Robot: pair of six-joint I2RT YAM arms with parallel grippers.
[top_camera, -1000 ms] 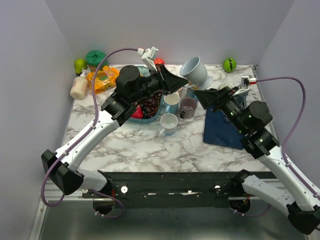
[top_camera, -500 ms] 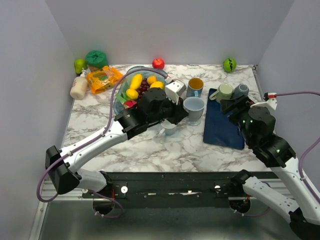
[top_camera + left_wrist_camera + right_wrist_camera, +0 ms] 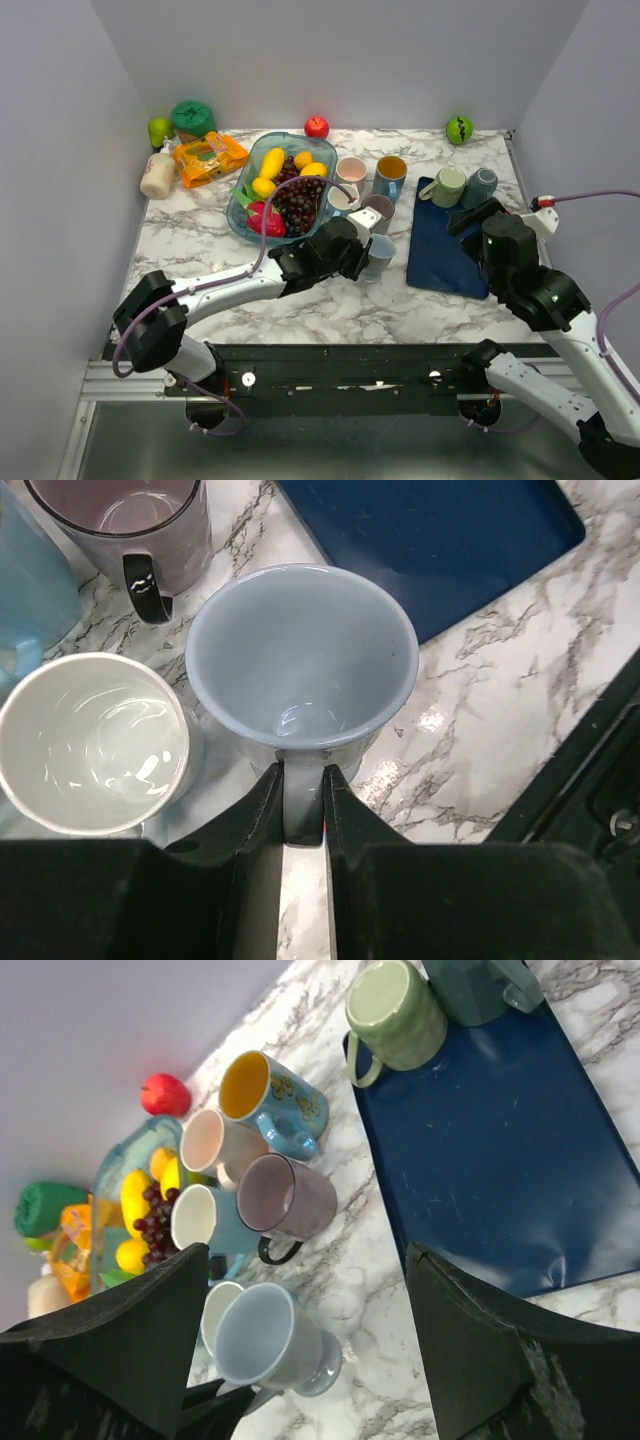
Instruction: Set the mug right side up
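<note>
The pale blue-grey footed mug (image 3: 380, 256) is held mouth up above the marble, just left of the blue mat (image 3: 445, 262). My left gripper (image 3: 352, 256) is shut on its handle. In the left wrist view my fingers (image 3: 262, 798) pinch the handle (image 3: 301, 802), and I look down into the empty mug (image 3: 300, 655). The right wrist view shows the mug (image 3: 275, 1345) with its foot still above the table. My right gripper (image 3: 470, 216) is open and empty above the mat; it spreads wide in its own view (image 3: 305, 1260).
A white mug (image 3: 90, 740) and a purple mug (image 3: 130, 525) stand close beside the held mug. Other upright mugs (image 3: 390, 172) and a fruit bowl (image 3: 252, 205) lie behind. A green mug (image 3: 447, 185) and a teal mug (image 3: 482, 182) sit upside down on the mat.
My left arm brought the mug down from high at the back towards the table by the mat, mouth up. My right gripper drew back to the right.
</note>
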